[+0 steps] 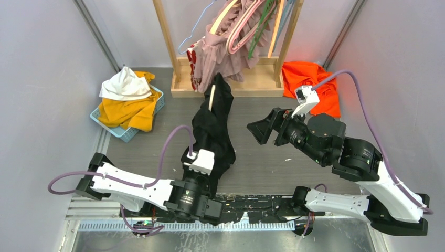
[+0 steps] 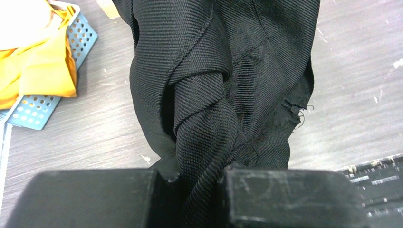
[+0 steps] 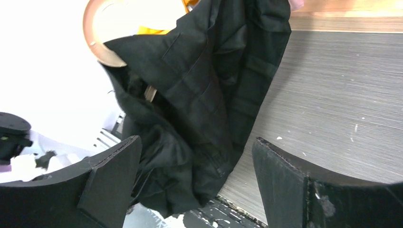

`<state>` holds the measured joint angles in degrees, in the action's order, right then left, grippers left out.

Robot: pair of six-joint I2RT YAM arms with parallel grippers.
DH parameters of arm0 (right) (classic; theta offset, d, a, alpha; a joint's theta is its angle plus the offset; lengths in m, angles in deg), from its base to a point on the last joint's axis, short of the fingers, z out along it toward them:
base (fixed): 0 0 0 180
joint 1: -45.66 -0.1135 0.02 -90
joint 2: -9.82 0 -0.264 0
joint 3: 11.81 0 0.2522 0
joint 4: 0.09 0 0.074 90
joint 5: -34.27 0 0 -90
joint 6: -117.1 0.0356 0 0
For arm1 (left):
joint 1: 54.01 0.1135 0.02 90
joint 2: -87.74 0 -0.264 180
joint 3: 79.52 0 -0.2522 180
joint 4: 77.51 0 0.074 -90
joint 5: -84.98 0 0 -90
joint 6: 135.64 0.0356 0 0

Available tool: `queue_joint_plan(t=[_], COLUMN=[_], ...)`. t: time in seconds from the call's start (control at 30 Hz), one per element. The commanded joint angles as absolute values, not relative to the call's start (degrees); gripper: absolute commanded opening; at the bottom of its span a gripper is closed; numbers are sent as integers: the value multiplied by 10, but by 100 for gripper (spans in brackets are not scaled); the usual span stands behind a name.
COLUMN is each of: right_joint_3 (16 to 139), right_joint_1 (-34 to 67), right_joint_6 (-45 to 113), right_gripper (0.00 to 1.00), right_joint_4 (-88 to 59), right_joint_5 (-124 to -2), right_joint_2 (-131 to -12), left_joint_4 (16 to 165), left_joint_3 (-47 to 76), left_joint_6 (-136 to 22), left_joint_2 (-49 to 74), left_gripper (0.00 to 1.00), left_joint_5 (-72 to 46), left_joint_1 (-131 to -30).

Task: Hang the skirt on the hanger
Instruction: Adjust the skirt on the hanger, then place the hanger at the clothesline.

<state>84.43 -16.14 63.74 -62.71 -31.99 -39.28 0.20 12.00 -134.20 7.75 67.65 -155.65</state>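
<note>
Cream hanger (image 1: 211, 98) partly within black skirt (image 1: 216, 134)

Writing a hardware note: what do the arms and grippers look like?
The left arm and right arm have white shells, black joints, a lilac cable, a white camera block at the wrist. The left gripper and right gripper have black, flat, scuffed fingers.

We count two arms, the left arm (image 1: 131, 186) and the right arm (image 1: 362, 152). Each carries one end effector, which gives the left end effector (image 2: 190, 197) and the right end effector (image 1: 261, 132).

- **Purple cables:** two, the left cable (image 1: 162, 152) and the right cable (image 1: 362, 100).
- **Black skirt (image 1: 212, 126):** one.
- **Hanger (image 1: 212, 98):** one, inside the skirt.
- **Wooden rack (image 1: 262, 81):** one. It bears one pink garment (image 1: 220, 52) and several rack hangers (image 1: 239, 39), too tangled for us to number.
- **Blue basket (image 1: 123, 132):** one. It holds two pieces, a white garment (image 1: 125, 84) and a yellow garment (image 1: 128, 111).
- **Orange garment (image 1: 307, 79):** one.
- **Table (image 1: 273, 163):** one.
</note>
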Motion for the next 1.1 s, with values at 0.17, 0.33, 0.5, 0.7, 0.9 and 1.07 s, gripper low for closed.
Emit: queue_joint_plan(t=[0.17, 0.33, 0.5, 0.7, 0.9, 1.07], right_joint_3=[864, 869, 872, 872, 869, 862], right_joint_1=[-162, -162, -163, -162, -162, -162], right_joint_6=[606, 601, 598, 594, 591, 591], right_gripper=[91, 92, 92, 93, 94, 94], right_joint_4=[-643, -643, -643, -640, -637, -627], right_joint_5=[-263, -262, -258, -259, -259, -267], right_joint_2=[-397, -399, -400, -404, -413, -419], left_joint_4=[-130, -131, -132, -132, -131, -131], left_joint_3=[21, 16, 51, 116, 141, 119], left_joint_6=[-1434, -1430, -1454, -1494, -1469, -1376], left_joint_2=[44, 77, 120, 190, 241, 256], left_gripper=[0, 0, 0, 0, 0, 0], left_joint_5=[667, 622, 583, 551, 557, 591], left_joint_1=[-1645, -1650, -1640, -1589, -1553, -1488])
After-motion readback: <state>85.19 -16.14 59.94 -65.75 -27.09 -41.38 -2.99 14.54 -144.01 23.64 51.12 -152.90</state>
